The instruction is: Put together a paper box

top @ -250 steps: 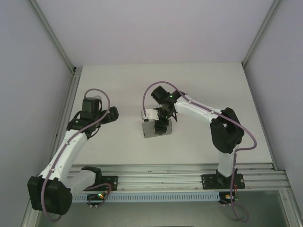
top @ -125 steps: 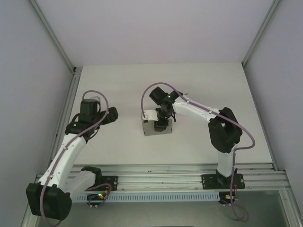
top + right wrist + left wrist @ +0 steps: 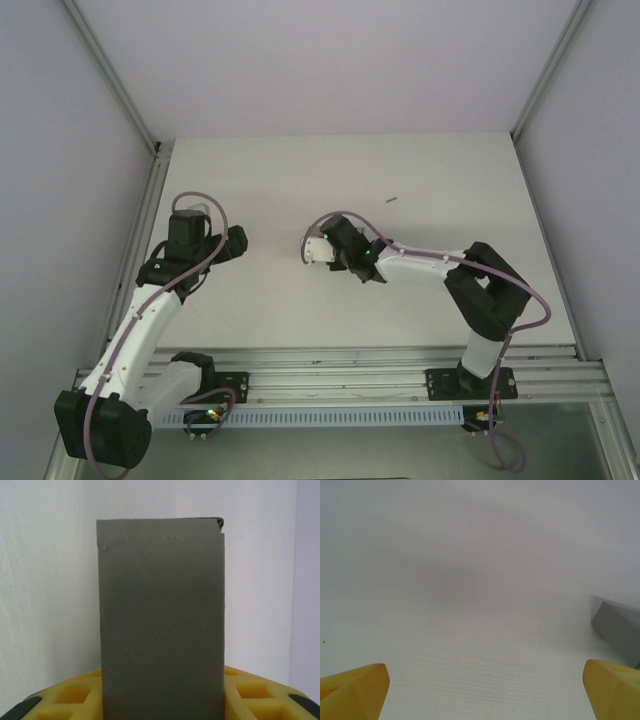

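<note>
My right gripper (image 3: 161,697) is clamped on the paper box (image 3: 161,615). The grey card stands upright between my yellow fingers (image 3: 50,707), its flat face toward the wrist camera, and one top corner is slightly nicked. From above, my right arm (image 3: 420,265) stretches low toward the middle of the table (image 3: 450,180). My left gripper (image 3: 482,690) hangs with its jaws wide over bare tabletop, off to the left and holding nothing. A grey corner of the box shows at the right edge of its wrist view.
</note>
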